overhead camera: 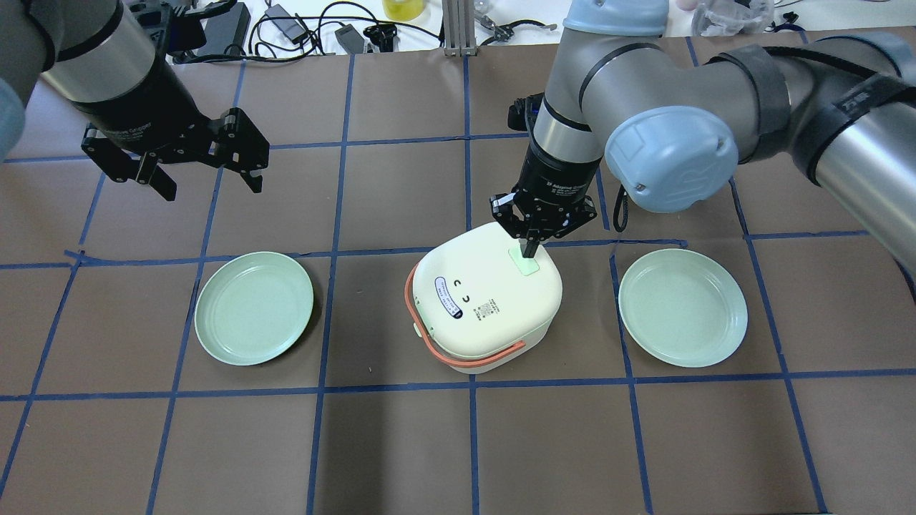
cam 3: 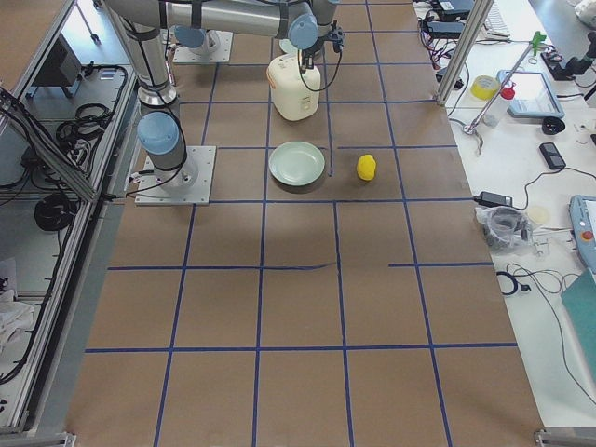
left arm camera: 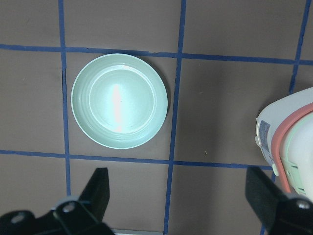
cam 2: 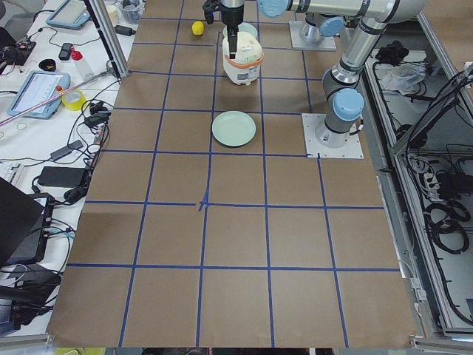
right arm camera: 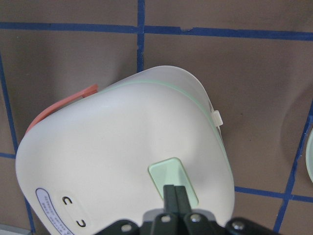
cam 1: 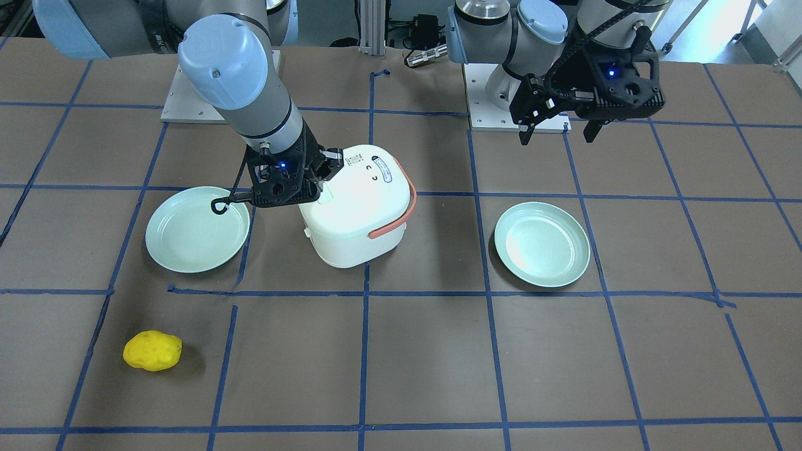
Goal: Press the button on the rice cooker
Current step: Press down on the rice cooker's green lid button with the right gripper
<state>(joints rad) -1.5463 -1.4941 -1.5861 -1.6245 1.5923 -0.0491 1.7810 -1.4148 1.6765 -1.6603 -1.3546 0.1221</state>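
Right hand (overhead camera: 530, 247), fingers together, points down onto the button (overhead camera: 526, 265) of the cooker (overhead camera: 486, 304). Left hand (overhead camera: 209, 180) hovers aloft, fingers apart.

1. Reaches in toward the middle with the right arm (overhead camera: 669, 157), elbow bent, wrist turned down at a slight tilt.
2. Holds the right pincer (overhead camera: 529, 248) slightly tilted, jaws pressed together into one narrow tip.
3. Hangs the left arm (overhead camera: 107, 64) back on its own side, well apart from the right.
4. Carries the left pincer (overhead camera: 211, 187) raised and vertical, jaws spread wide, both fingers (left arm camera: 98, 191) at the wrist view's lower edge.
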